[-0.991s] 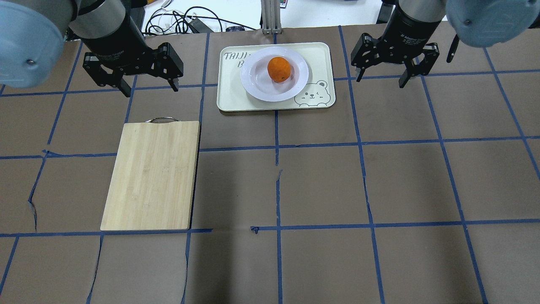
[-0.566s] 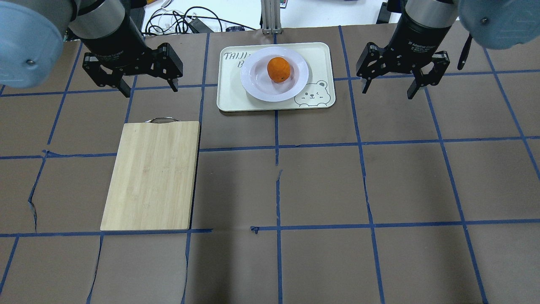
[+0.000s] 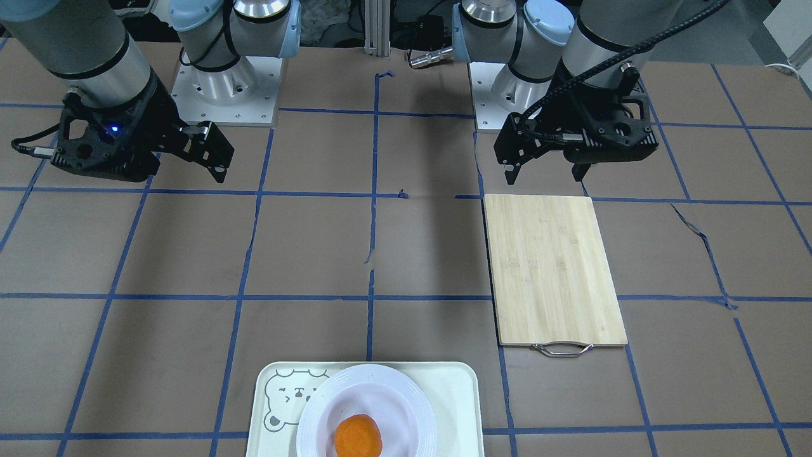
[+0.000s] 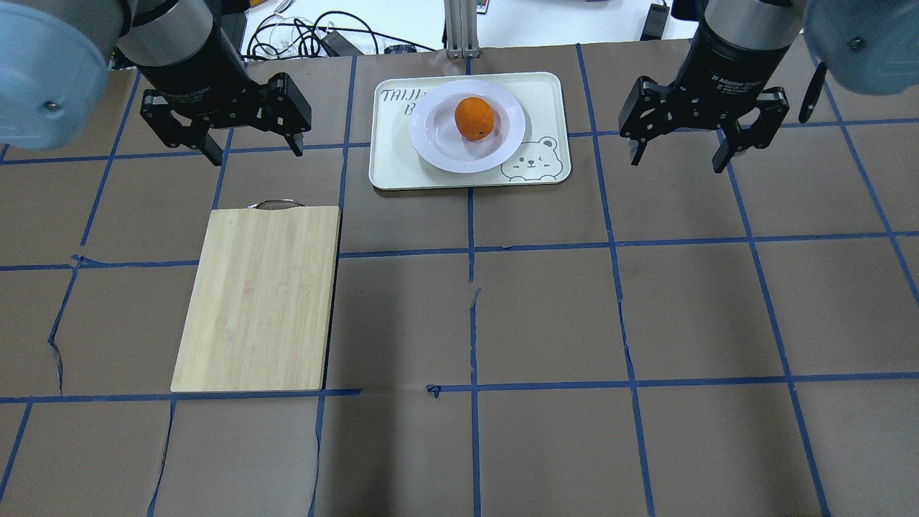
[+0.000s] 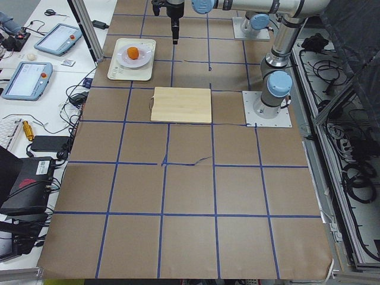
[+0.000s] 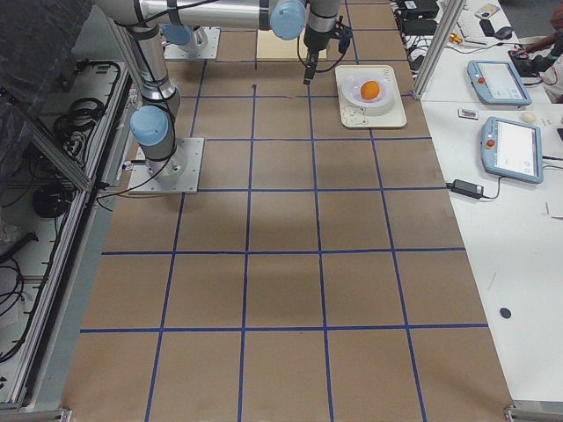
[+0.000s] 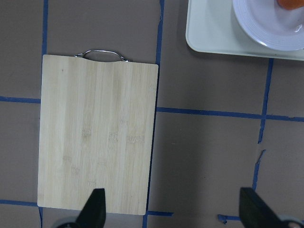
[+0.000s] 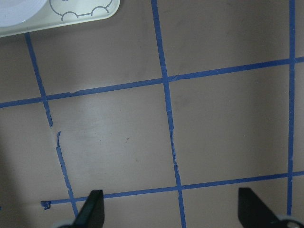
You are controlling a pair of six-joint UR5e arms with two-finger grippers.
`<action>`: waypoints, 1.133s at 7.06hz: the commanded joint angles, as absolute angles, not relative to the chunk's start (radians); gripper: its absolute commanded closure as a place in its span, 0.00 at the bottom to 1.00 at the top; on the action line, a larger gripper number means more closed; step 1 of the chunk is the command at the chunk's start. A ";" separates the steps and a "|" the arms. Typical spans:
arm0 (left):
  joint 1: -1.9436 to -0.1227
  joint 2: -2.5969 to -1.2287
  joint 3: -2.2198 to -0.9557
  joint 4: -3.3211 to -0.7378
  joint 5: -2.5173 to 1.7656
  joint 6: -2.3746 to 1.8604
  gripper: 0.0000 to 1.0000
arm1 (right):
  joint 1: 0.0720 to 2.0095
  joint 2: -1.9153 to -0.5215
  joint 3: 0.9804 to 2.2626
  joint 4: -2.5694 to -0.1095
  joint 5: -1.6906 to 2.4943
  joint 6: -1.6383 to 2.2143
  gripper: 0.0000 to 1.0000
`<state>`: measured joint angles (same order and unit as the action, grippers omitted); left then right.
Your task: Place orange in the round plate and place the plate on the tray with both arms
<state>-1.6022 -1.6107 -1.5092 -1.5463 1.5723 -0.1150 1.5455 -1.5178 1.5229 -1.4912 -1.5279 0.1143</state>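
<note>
The small round orange fruit (image 4: pixel 474 118) sat in the sunken centre of the glossy white round plate (image 4: pixel 433 140). The plate rested on the pale cream rectangular tray (image 4: pixel 391 164), covering part of its lettering, while the grey bear outline showed just beside the plate's rim. The tray lay against the far edge of the brown paper-covered tabletop (image 4: pixel 546 316), about midway along that edge. My left gripper (image 4: pixel 256 155) hung above the tabletop toward the far left corner, well apart from the tray, with its fingers spread wide and nothing between them. My right gripper (image 4: pixel 676 163) hung on the tray's other side, toward the far right corner, also apart from it, with its jaws likewise spread and empty. The bamboo cutting board with a metal handle (image 4: pixel 258 298) lay flat on my left half of the tabletop, its handle toward the far edge, nearer to me than the tray. Blue tape lines (image 4: pixel 614 244) crossed the tabletop in a grid
</note>
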 commanded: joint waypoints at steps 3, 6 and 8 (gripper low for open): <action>-1.603 -1.611 -1.509 -1.546 1.572 -0.115 0.00 | 1.545 -1.559 1.562 -1.503 -1.529 0.112 0.00; -1.603 -1.611 -1.509 -1.546 1.572 -0.115 0.00 | 1.543 -1.571 1.555 -1.497 -1.528 0.110 0.00; -1.603 -1.609 -1.514 -1.548 1.572 -0.117 0.00 | 1.545 -1.571 1.557 -1.494 -1.529 0.103 0.00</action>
